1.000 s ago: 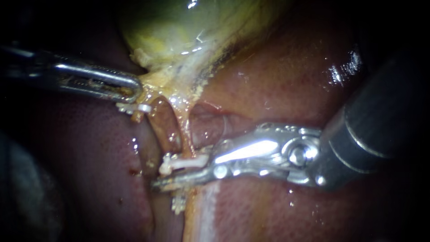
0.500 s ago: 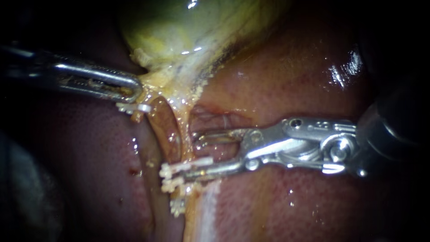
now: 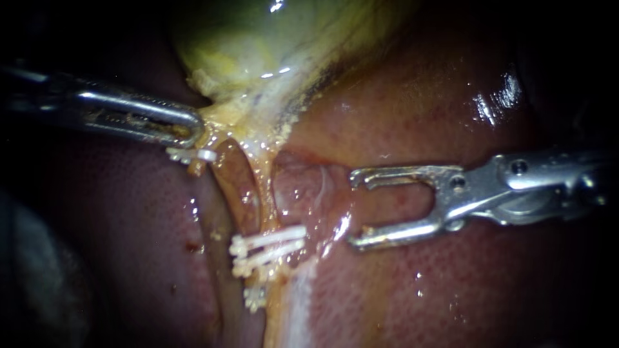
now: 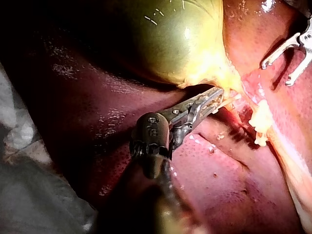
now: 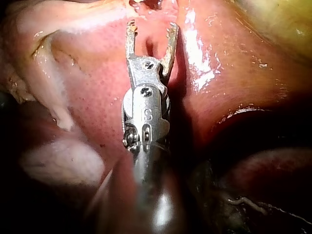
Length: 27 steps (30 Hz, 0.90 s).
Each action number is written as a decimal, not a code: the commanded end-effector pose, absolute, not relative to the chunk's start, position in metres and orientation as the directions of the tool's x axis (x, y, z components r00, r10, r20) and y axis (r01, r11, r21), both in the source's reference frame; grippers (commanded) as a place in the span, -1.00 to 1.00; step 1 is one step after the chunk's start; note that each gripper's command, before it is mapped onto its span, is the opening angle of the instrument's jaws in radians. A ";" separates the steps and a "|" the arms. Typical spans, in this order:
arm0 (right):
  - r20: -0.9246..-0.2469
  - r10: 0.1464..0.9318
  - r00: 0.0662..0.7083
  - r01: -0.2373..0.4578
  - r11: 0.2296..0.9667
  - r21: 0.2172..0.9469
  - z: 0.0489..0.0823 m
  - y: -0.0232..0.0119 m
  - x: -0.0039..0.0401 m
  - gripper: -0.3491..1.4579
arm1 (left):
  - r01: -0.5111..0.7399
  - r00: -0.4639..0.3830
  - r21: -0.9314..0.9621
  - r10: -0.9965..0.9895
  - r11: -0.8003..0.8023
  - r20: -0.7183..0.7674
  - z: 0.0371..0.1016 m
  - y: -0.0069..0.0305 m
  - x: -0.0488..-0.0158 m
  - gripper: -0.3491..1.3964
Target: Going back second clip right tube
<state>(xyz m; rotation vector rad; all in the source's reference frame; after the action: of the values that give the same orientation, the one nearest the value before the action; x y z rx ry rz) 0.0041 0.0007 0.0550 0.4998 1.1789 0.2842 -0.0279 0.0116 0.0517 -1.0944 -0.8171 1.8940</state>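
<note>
Two white clips (image 3: 269, 246) lie side by side across the right tube (image 3: 265, 193) below the gallbladder (image 3: 271, 45). My right instrument (image 3: 354, 210) comes in from the right, its jaws open and empty, a short way to the right of the clips over the liver (image 3: 412, 129). My left instrument (image 3: 195, 132) is shut on yellow tissue at the gallbladder's neck. In the left wrist view its jaws (image 4: 218, 96) grip that tissue, with the clips (image 4: 261, 124) ahead and the right instrument (image 4: 276, 73) beyond. The right wrist view shows the open jaws (image 5: 151, 25) above liver.
A further white clip (image 3: 192, 154) sits just under the left instrument's tip on the left tube (image 3: 227, 183). A small white piece (image 3: 256, 296) lies below the two clips. Pale fatty tissue (image 5: 48, 97) lies beside the right instrument. White gauze (image 4: 29, 195) lies beside the left shaft.
The right instrument's jaws opened off the tube and drew back to the right. Two clips now show side by side on the tube. The left instrument has held still.
</note>
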 end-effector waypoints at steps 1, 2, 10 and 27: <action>-0.805 0.463 0.371 0.047 0.857 0.514 0.0550 0.0007 0.0039 -0.06 | -0.312 -0.318 -0.817 0.863 -0.485 -0.391 0.0518 0.0116 -0.0280 -1.00; -0.808 0.458 0.370 0.050 0.859 0.509 0.0549 0.0008 0.0038 -0.06 | -0.313 -0.318 -0.816 0.863 -0.486 -0.392 0.0519 0.0116 -0.0280 -1.00; -0.808 0.459 0.370 0.047 0.859 0.509 0.0548 0.0008 0.0037 -0.06 | -0.319 -0.316 -0.809 0.860 -0.494 -0.401 0.0535 0.0116 -0.0296 -1.00; -0.808 0.458 0.369 0.046 0.860 0.509 0.0547 0.0007 0.0034 -0.06 | -0.320 -0.325 -0.803 0.854 -0.503 -0.406 0.0573 0.0112 -0.0327 -1.00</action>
<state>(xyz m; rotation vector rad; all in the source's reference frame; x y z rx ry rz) 0.0034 0.0007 0.0547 0.4974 1.1731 0.2774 -0.0327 0.0112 0.0573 -1.0943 -0.7891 1.9125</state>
